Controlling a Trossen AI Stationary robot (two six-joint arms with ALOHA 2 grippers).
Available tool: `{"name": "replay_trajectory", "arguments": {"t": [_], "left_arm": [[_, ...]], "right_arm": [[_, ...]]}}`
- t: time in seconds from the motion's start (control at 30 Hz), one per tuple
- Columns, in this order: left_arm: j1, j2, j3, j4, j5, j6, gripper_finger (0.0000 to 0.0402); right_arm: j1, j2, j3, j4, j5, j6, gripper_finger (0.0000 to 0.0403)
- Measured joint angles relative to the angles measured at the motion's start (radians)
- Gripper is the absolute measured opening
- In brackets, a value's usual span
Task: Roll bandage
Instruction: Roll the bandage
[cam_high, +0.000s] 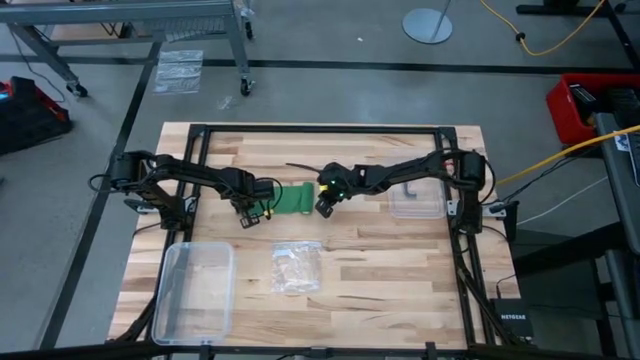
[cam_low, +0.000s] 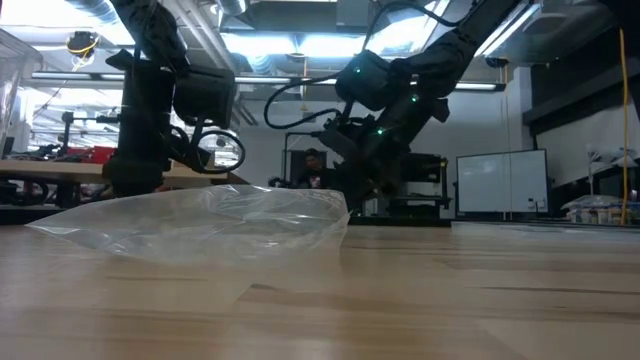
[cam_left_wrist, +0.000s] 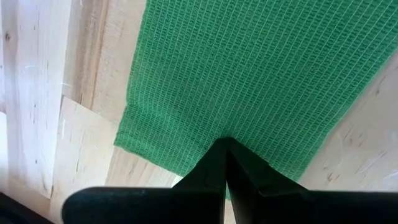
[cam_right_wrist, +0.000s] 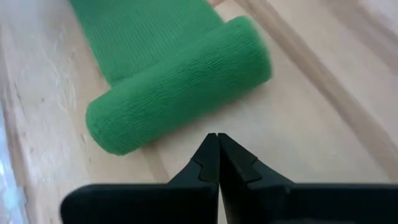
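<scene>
- Near the middle of the bench (cam_high: 400, 260), toward its far edge, the bandage (cam_high: 294, 198) lies between the two grippers in the high view, which shows it only as a short green patch.
- The right wrist view alone shows its form: a green roll (cam_right_wrist: 177, 93) lying on the wood with a flat tail running away from it. The right gripper (cam_right_wrist: 216, 138) hovers just beside the roll, fingers pressed together and holding nothing.
- The left wrist view shows the flat end of the strip (cam_left_wrist: 249, 81) spread on the wood. The left gripper (cam_left_wrist: 224, 144) is over that end, fingers closed tip to tip; whether they pinch or merely press the fabric is hard to make out.
- From above, a bag (cam_high: 297, 267) lies near the front edge, a clear box (cam_high: 195, 290) at the front left corner, and a second clear container (cam_high: 417, 199) under the right arm.
- In the low view the bag (cam_low: 210, 220) fills the foreground and hides the bandage entirely; both arms come down behind it, their fingertips cut off from sight.
- A person (cam_low: 314, 165) shows in the room beyond the bench.
</scene>
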Motion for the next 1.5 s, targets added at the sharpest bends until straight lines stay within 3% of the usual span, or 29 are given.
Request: {"name": "replay_trajectory", "arguments": {"t": [0.37,0.57,0.8,0.97,1.27,1.5], "left_arm": [[0.000,0.000,0.000,0.002,0.000,-0.002,0.0000],[0.000,-0.001,0.000,0.001,0.000,-0.001,0.0000],[0.000,-0.017,0.001,0.001,-0.015,0.000,0.0000],[-0.005,-0.115,0.011,0.071,-0.015,0.009,0.0000],[-0.005,-0.274,0.011,0.183,-0.017,-0.030,0.0000],[-0.006,-0.254,0.012,0.351,0.008,-0.026,0.0000]], "right_arm": [[0.008,0.045,0.000,0.261,-0.057,0.073,0.0000],[0.005,0.043,0.058,0.365,-0.202,0.070,0.0000],[0.001,0.019,0.094,0.283,-0.228,0.036,0.0000],[-0.019,-0.018,0.093,0.194,-0.197,0.009,0.0000],[-0.042,-0.136,0.093,-0.058,-0.034,-0.095,0.0000],[-0.041,-0.156,0.093,-0.275,0.069,-0.120,0.0000]]}}
